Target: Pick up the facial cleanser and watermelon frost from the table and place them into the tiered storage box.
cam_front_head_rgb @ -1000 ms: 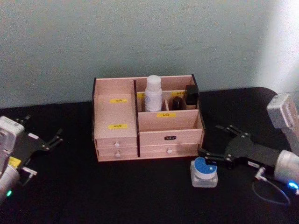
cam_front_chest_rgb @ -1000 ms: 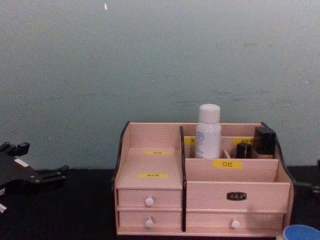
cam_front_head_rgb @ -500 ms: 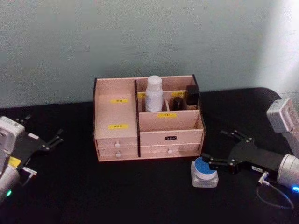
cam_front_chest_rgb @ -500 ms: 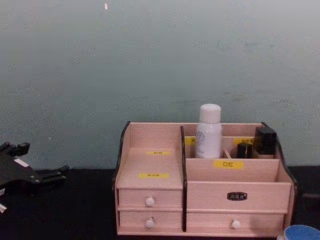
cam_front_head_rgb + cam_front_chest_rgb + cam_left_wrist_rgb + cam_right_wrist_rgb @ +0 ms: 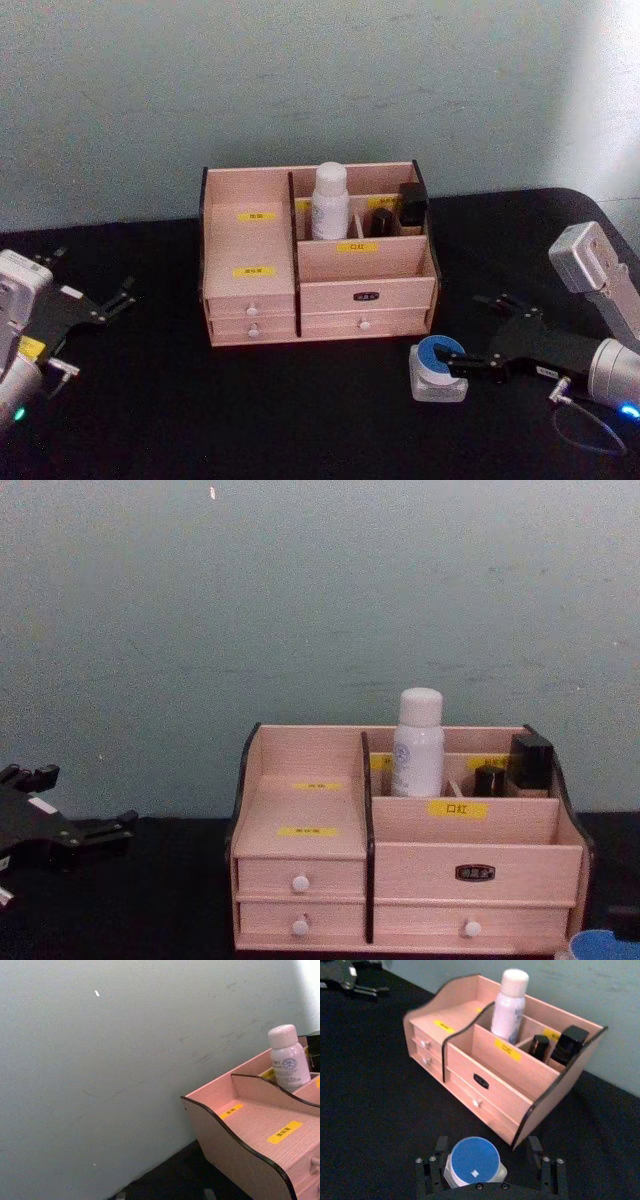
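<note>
The tiered storage box (image 5: 318,290) stands mid-table, also in the chest view (image 5: 470,845) and the right wrist view (image 5: 485,1067). A white bottle (image 5: 330,203) stands upright in its rear compartment. A squat clear jar with a blue lid (image 5: 438,368) sits on the table in front of the box's right corner. I cannot tell which of the two is the cleanser. My right gripper (image 5: 475,332) is open beside the jar. In the right wrist view the jar (image 5: 472,1162) shows between its spread fingers (image 5: 427,1175). My left gripper (image 5: 90,275) rests open at the far left.
Two small dark containers (image 5: 395,213) stand in the box's rear right compartments. The black table (image 5: 250,410) runs to a pale wall behind. The jar's blue lid (image 5: 600,945) shows at the chest view's lower right corner. A cable loops by the right arm (image 5: 585,425).
My right gripper has drawn back and down towards the near table edge, its near finger now level with the jar's right side. The jar, box and left arm have stayed put.
</note>
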Available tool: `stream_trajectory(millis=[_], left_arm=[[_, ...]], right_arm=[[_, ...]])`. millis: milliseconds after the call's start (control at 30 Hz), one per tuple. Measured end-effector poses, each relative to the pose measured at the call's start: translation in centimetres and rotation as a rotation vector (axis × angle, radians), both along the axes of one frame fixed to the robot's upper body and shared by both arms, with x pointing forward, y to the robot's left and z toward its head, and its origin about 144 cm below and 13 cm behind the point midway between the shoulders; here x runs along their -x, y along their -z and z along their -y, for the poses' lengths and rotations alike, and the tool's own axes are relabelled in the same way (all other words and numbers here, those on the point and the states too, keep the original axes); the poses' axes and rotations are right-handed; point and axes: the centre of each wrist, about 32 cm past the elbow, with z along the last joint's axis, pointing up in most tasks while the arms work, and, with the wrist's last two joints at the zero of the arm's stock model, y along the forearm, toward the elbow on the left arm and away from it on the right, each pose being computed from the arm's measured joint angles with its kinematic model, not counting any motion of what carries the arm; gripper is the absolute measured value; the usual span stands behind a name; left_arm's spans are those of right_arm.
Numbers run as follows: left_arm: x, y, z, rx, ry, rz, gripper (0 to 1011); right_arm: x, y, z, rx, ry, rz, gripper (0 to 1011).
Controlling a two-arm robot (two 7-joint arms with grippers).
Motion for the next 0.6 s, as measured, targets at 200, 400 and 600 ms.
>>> stream_trajectory(millis=[200, 400, 600], left_arm=[[0.0, 0.0, 0.0, 0.000, 0.000, 0.000, 1001], [0.0, 0.0, 0.0, 0.000, 0.000, 0.000, 1001], [0.0, 0.0, 0.0, 0.000, 0.000, 0.000, 1002]], right_arm=[[-0.4, 1.2, 1.1, 0.042, 0.045, -0.022, 1002], [-1.0, 2.2, 2.0, 0.038, 0.041, -0.038, 1002], [-0.8, 2.4, 2.3, 0.006, 0.035, -0.038, 1002]])
